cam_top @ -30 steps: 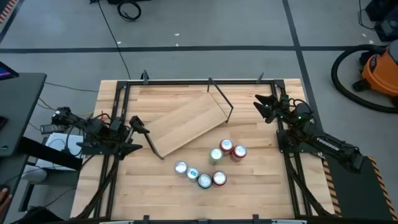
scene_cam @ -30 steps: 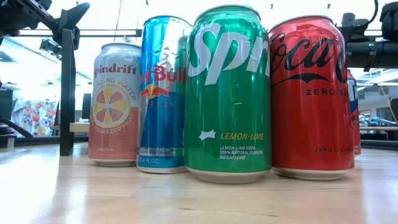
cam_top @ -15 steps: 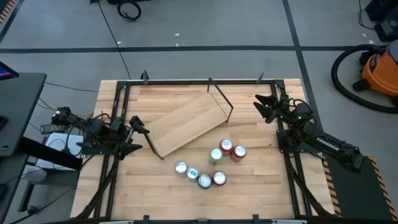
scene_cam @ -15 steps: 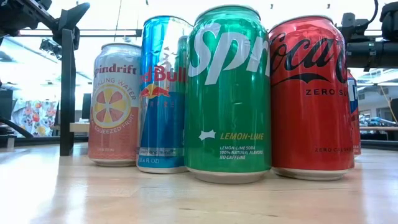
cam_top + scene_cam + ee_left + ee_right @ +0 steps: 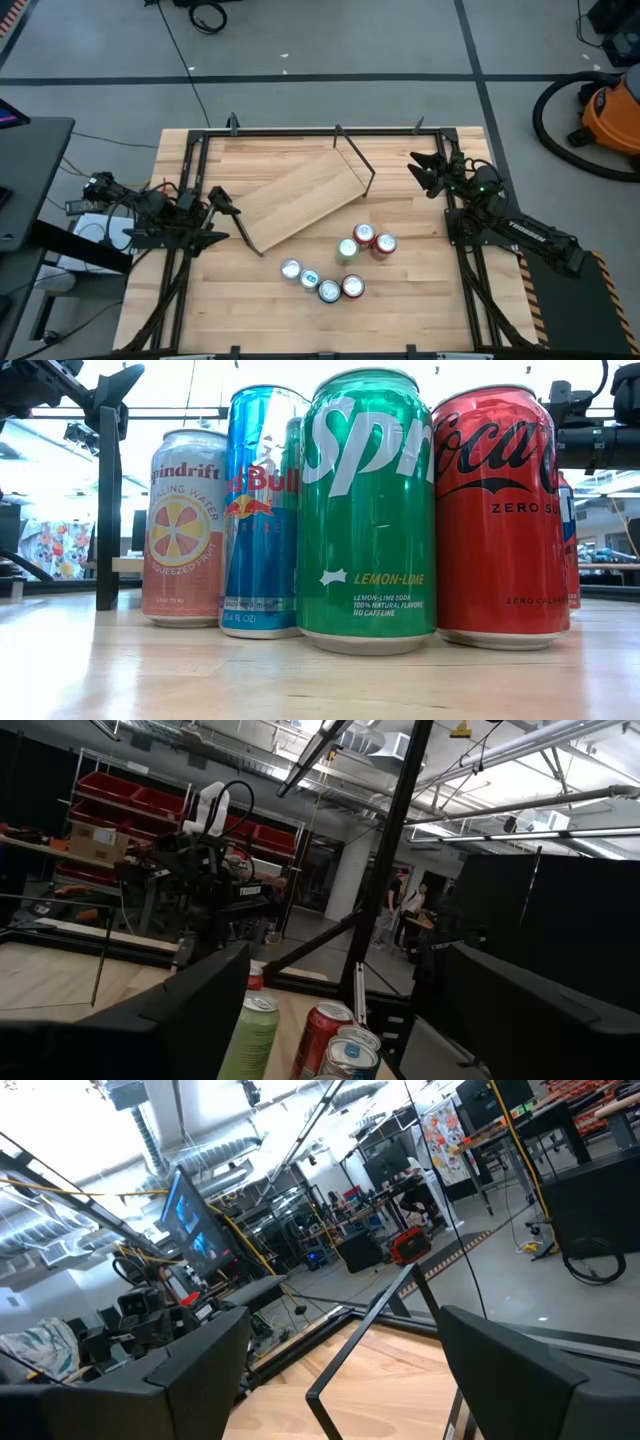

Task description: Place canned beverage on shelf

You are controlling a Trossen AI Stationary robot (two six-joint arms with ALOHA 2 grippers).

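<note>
Our right hand (image 5: 424, 172), fingers spread and holding nothing, sits nearer the cans (image 5: 362, 237) beside the shelf (image 5: 297, 199); left hand (image 5: 222, 199) likewise released.

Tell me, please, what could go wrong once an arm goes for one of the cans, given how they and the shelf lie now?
The cans stand packed together, some touching, so an open pincer closing on one may well topple a neighbour. The shelf lies skewed on the table, with a thin black bracket at its end that an arm might snag. Both the left pincer and the right pincer wait at the table's edges.
</note>
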